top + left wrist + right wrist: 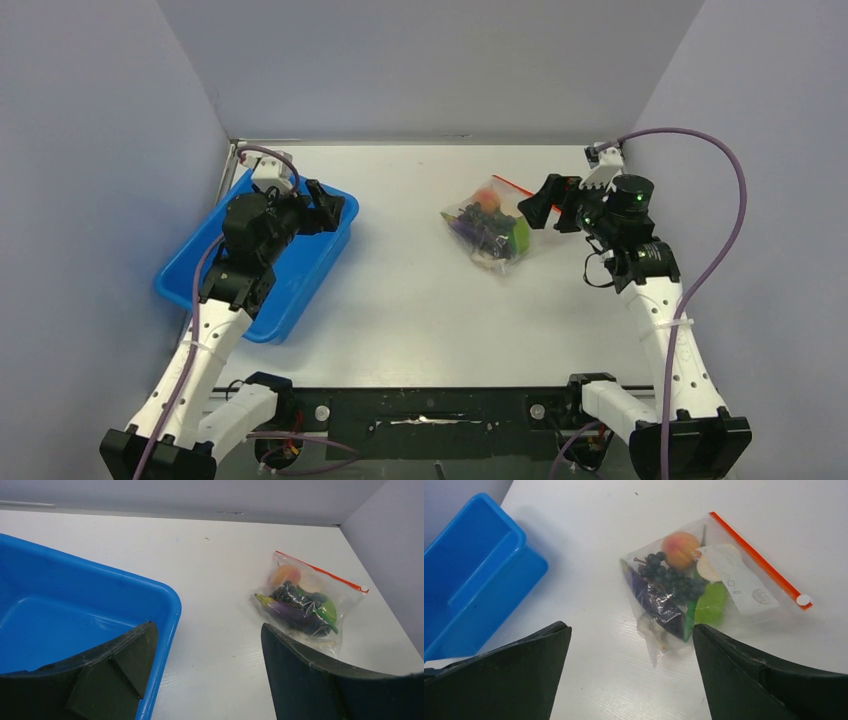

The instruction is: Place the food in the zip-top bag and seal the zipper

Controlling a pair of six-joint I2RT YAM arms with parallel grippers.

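Note:
The clear zip-top bag [492, 232] lies on the white table, right of centre. Inside it show an orange-red fruit [679, 549], a dark grape bunch [669, 577], a lime-green fruit [711, 605], a green pod [327, 622] and a pale disc [710, 566]. Its red zipper strip [756, 558] runs along the bag's far right edge, with a white slider [803, 600] at one end. My right gripper [549, 207] is open and empty, just right of the bag. My left gripper [330, 206] is open and empty over the blue tray's right rim.
A blue plastic tray [300, 275] stands at the left, empty where visible, under my left arm. Grey walls close in the table at the back and both sides. Bare white table lies between the tray and the bag.

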